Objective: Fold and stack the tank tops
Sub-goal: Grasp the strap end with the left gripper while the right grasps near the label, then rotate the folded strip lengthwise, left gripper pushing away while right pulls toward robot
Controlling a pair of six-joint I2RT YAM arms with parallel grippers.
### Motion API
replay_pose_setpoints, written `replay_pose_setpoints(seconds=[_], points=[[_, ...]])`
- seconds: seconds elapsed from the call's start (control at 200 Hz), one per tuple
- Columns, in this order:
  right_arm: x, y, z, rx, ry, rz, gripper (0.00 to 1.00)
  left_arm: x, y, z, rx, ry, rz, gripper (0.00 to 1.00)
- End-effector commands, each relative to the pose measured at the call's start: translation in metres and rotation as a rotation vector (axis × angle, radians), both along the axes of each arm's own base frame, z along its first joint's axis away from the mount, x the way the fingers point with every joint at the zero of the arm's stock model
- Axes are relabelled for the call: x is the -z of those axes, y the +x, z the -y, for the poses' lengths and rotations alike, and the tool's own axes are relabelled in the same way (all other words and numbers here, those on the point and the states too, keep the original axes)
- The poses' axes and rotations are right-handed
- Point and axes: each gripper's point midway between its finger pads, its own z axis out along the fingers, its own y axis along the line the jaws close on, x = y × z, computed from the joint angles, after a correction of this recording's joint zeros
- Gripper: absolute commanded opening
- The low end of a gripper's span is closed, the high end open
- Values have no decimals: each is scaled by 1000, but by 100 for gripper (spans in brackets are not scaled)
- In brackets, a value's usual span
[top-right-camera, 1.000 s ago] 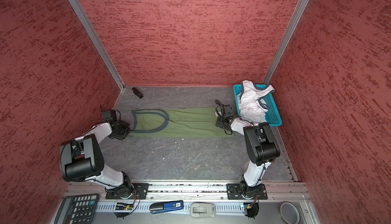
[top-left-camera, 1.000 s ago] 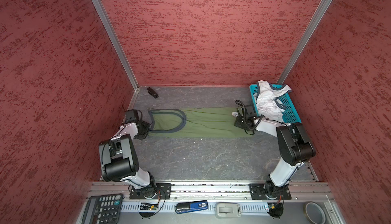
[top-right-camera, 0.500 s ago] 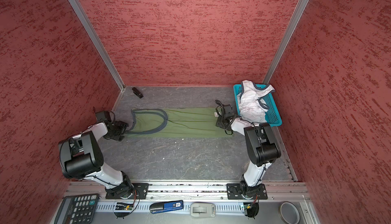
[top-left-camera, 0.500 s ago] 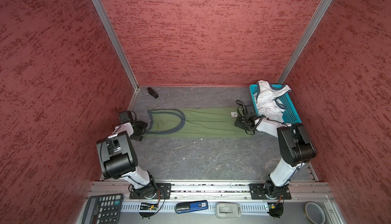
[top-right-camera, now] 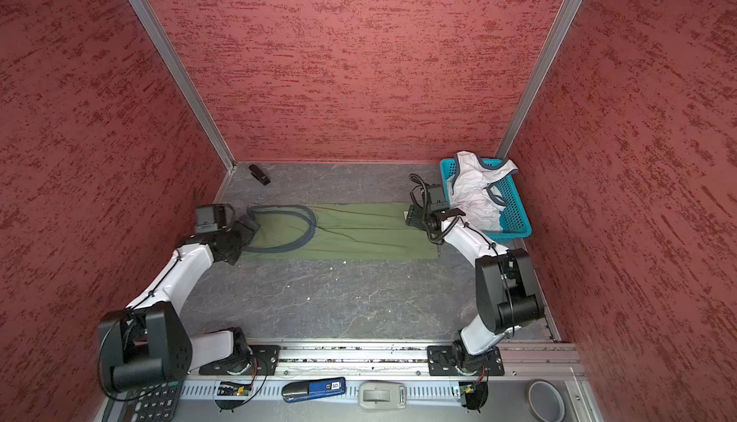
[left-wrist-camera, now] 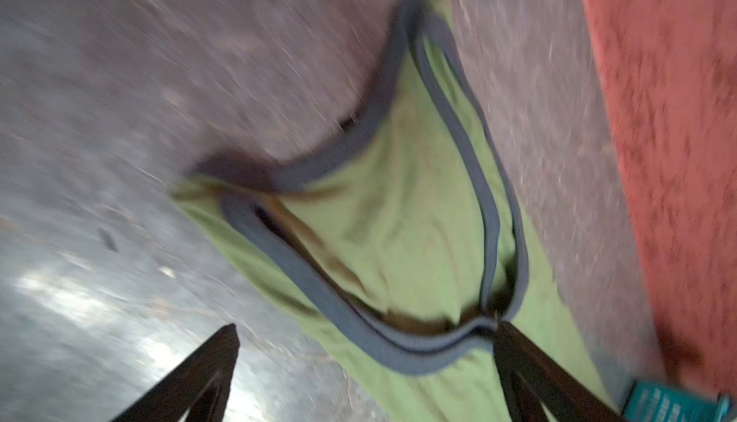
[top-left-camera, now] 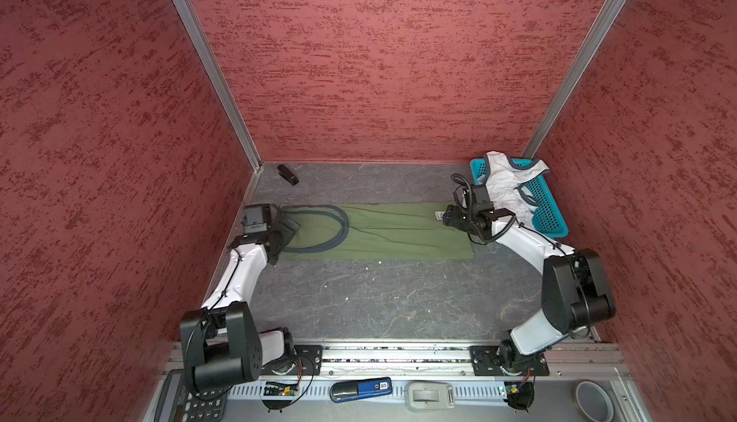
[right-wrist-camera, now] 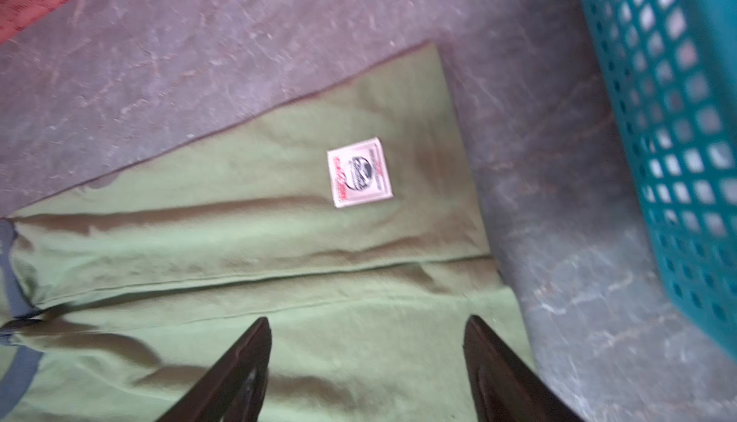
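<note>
The olive tank top (top-left-camera: 399,232) (top-right-camera: 367,232) lies on the grey table as a long folded strip, its grey-trimmed armholes (left-wrist-camera: 399,352) toward the left. My left gripper (top-left-camera: 286,232) (top-right-camera: 248,226) (left-wrist-camera: 367,330) is open at that shoulder end, hovering above the trim with nothing held. My right gripper (top-left-camera: 448,216) (top-right-camera: 410,216) (right-wrist-camera: 367,322) hangs open over the hem end, near a white label (right-wrist-camera: 359,173). The white tank top (top-left-camera: 506,189) (top-right-camera: 474,195) sits crumpled in the turquoise basket (top-left-camera: 554,220) (top-right-camera: 518,224).
The basket (right-wrist-camera: 678,121) stands at the back right, close beside my right gripper. A small black object (top-left-camera: 288,174) (top-right-camera: 259,174) lies at the back left corner. Red walls close in three sides. A calculator (top-left-camera: 191,404) and other oddments lie beyond the front rail.
My left gripper has opened wide at the shoulder end and risen. My right gripper has opened wider over the hem. The olive top lies where it was.
</note>
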Motion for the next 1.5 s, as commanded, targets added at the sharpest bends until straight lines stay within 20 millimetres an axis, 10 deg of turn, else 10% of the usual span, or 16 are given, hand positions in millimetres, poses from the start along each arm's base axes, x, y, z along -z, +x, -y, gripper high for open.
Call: replay_pose_setpoints(seconds=[0.0, 0.225, 0.546, 0.917, 1.192, 1.498], points=[[5, 17, -14, -41, 12, -31, 77, 17, 13, 50, 110, 6, -40, 95], [36, 50, -45, -79, -115, -114, 78, 33, 37, 145, 354, 88, -81, 85], [88, 53, -45, -66, -151, -231, 78, 82, 34, 175, 467, 183, -211, 75], [104, -54, -11, 36, -109, -334, 78, 99, 31, 207, 658, 281, -242, 74], [103, -163, 2, 119, 25, -397, 75, 89, 77, 273, 856, 304, -156, 74], [86, -210, -67, 29, 199, -373, 74, 58, 152, 277, 903, 421, -60, 75]])
